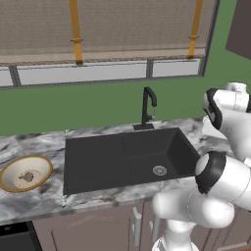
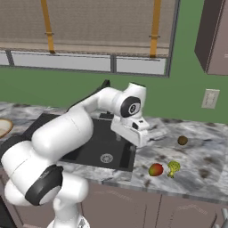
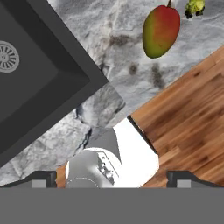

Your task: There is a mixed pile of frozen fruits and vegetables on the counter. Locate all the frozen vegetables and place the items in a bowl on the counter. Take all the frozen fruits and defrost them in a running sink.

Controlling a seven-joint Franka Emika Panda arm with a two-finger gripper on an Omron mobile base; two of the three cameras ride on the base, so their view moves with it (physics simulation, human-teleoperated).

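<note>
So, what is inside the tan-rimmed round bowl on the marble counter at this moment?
Inside the wide tan-rimmed cream bowl lies nothing; the small brownish-grey shape near the centre is a printed decoration. The near rim hides a little of the bowl's inside.

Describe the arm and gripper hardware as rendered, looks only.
Arm: glossy white rounded links, dark grey to black bands at the joints, one round black joint cap with a small pale mark. Gripper: boxy white hand, two small dark finger tips. No cables visible.
</note>
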